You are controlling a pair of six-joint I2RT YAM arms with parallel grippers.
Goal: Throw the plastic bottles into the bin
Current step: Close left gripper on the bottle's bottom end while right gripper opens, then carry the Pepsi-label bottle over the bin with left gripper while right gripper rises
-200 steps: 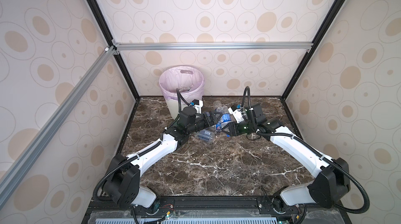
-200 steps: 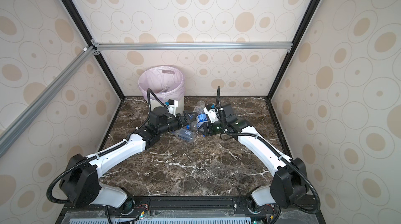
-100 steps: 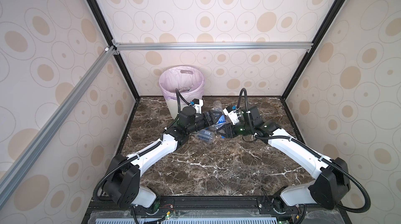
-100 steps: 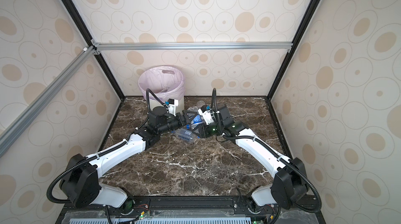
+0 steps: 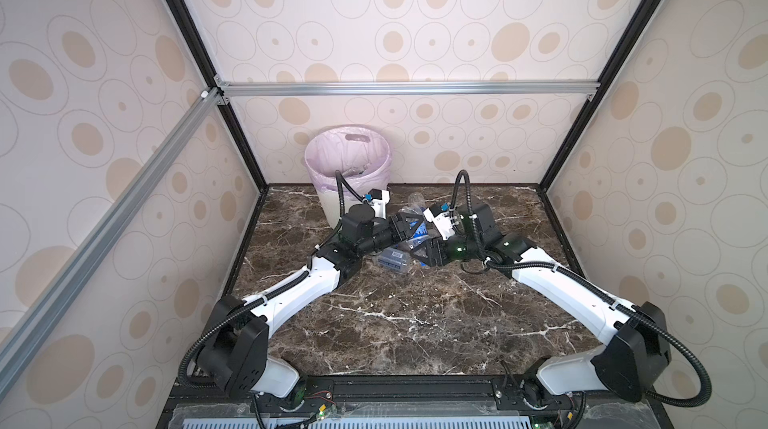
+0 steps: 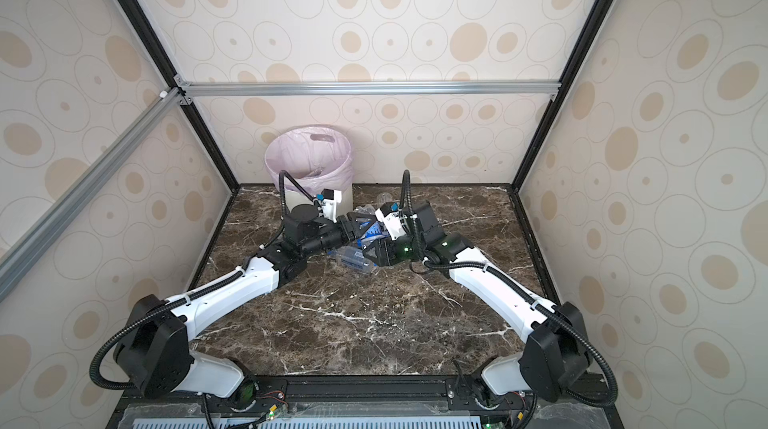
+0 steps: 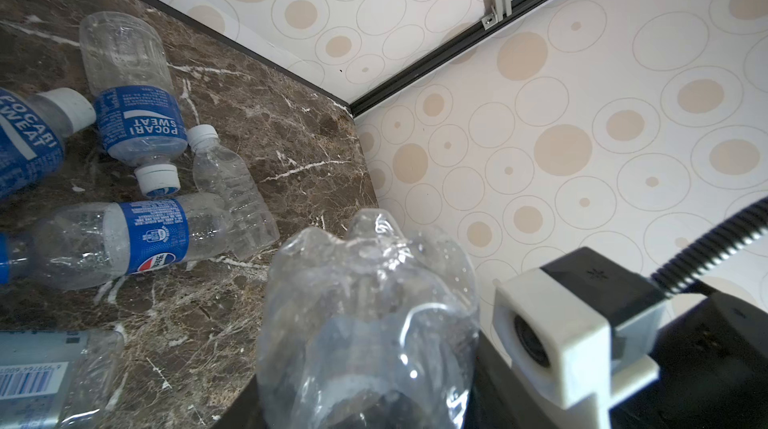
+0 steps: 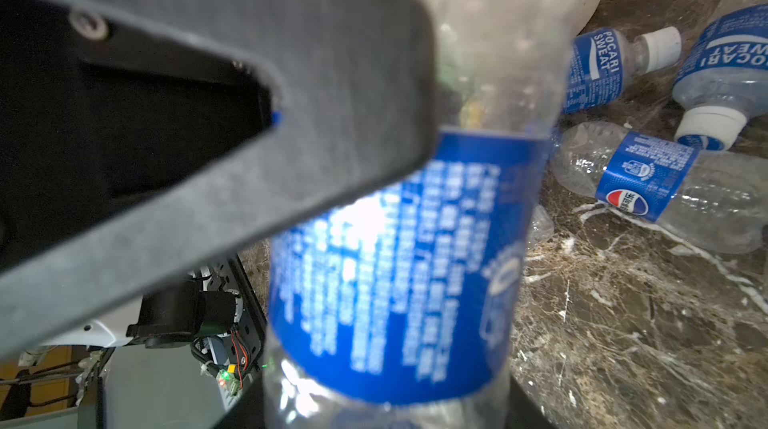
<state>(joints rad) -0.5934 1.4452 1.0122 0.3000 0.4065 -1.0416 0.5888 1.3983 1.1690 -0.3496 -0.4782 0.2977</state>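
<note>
in the left wrist view, "pocari sweat" stands in white, upside down, on the blue label of a white-capped bottle (image 7: 139, 127). the same words, cut off by the frame edge, run along the neighbouring bottle (image 7: 25, 148). a third bottle (image 7: 145, 240) carries the round red, white and blue pepsi sign below small print too fine to read. a barcode bottle (image 7: 41, 377) shows bars with unclear digits. in the right wrist view, the nearest bottle (image 8: 395, 260) bears blurred white print on blue, unreadable.

A staged lab booth is showing here: wallpapered panels (image 5: 415, 11) are enclosing a marble-look surface (image 5: 395, 323), and an aluminium rail (image 5: 407, 88) is crossing at twelve o'clock.
</note>
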